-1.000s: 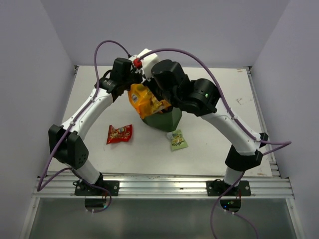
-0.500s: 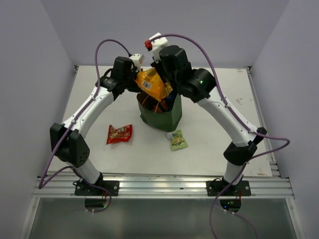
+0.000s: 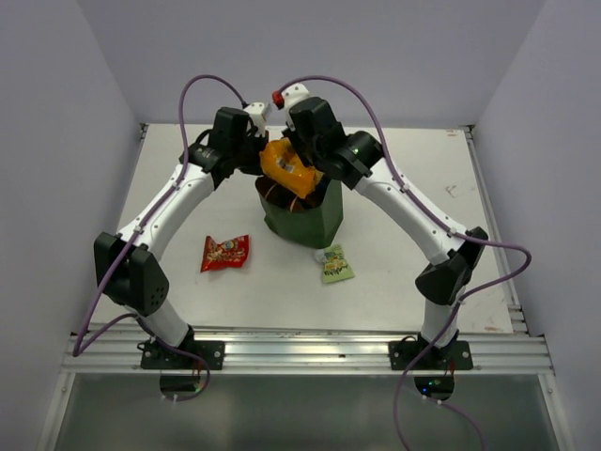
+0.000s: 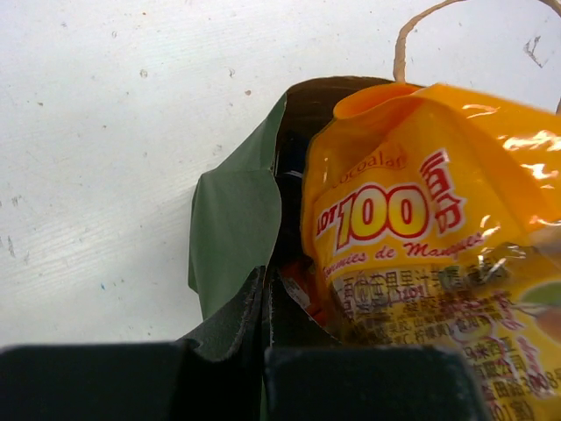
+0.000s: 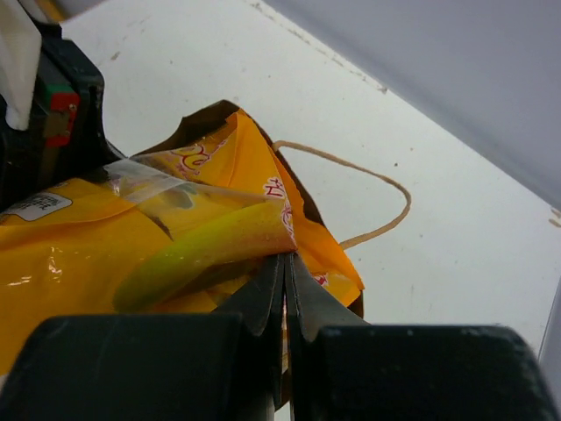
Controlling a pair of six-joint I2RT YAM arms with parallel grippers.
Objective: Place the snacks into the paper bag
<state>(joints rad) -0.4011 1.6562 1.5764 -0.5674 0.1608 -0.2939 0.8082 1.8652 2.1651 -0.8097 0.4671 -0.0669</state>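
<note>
The orange chip bag (image 3: 286, 167) sits partly inside the mouth of the upright dark green paper bag (image 3: 305, 218). My right gripper (image 3: 306, 158) is shut on the chip bag's top edge, as the right wrist view shows (image 5: 286, 259), with the chip bag (image 5: 131, 237) to its left. My left gripper (image 3: 257, 156) is shut on the paper bag's green rim (image 4: 232, 219), fingertips closed together (image 4: 266, 276), beside the chip bag (image 4: 421, 237). A small red packet (image 3: 225, 253) and a small green packet (image 3: 334, 264) lie on the table. The blue Doritos bag and the orange-white packet are out of view.
A tan cord handle (image 5: 377, 184) loops from the paper bag over the white table (image 3: 413, 263); it also shows in the left wrist view (image 4: 403, 44). Grey walls enclose the table on three sides. An aluminium rail (image 3: 300, 352) runs along the near edge.
My right gripper first lifted the orange chip bag above the paper bag, then lowered it into the mouth. The paper bag stood up straighter. My left gripper stayed on the rim.
</note>
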